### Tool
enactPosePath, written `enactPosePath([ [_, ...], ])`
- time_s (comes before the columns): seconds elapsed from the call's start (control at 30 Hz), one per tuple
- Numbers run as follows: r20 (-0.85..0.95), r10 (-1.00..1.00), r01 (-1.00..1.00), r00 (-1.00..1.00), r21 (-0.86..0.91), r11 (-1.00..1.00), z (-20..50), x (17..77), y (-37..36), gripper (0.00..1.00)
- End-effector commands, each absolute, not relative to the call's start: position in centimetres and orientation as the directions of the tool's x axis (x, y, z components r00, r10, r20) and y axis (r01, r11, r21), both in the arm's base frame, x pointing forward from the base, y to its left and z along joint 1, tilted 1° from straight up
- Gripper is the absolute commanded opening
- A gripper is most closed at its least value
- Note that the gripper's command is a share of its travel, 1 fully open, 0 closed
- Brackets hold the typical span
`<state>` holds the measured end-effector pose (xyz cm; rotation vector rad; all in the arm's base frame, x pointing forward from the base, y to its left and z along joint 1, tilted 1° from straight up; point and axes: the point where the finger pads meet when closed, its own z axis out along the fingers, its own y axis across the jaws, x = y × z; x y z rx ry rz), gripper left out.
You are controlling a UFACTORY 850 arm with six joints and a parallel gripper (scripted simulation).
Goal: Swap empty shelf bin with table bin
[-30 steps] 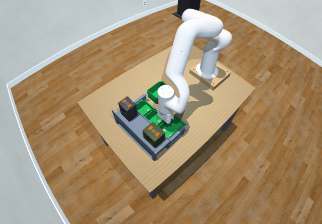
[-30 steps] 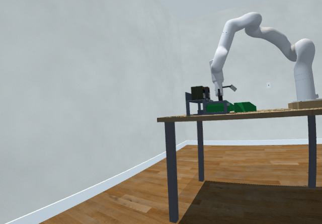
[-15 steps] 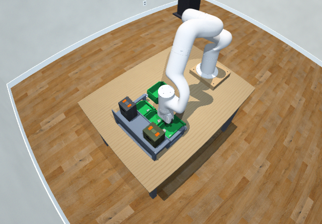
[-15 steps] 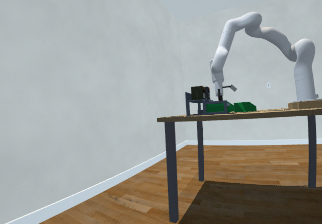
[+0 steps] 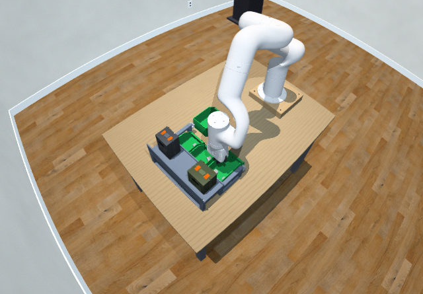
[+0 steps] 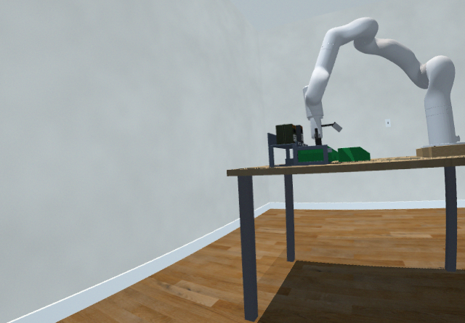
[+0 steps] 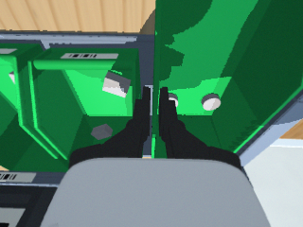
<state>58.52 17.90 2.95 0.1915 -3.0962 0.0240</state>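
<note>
Wooden table top (image 5: pixel 153 113) (image 6: pixel 397 162) (image 7: pixel 71 16) beneath, released gripper (image 5: pixel 220 157) (image 6: pixel 318 143) (image 7: pixel 154 97) astride a green bin's (image 5: pixel 234 162) (image 6: pixel 311 155) (image 7: pixel 204 61) wall, fingertips plain at wrist, hidden from top

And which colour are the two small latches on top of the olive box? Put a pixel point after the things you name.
Orange; the latches (image 5: pixel 197 168) (image 5: pixel 206 176) show best in the top view.
</note>
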Motion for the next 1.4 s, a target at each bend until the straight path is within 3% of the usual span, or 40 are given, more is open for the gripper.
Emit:
enactPosePath([
  [0.0, 0.038, -0.123, -0.123, -0.992, -0.013, 0.992, 3.0, 58.6, 17.9, 0.1],
  [1.37, 0.038, -0.123, -0.123, -0.992, -0.013, 0.992, 4.3, 58.6, 17.9, 0.1],
])
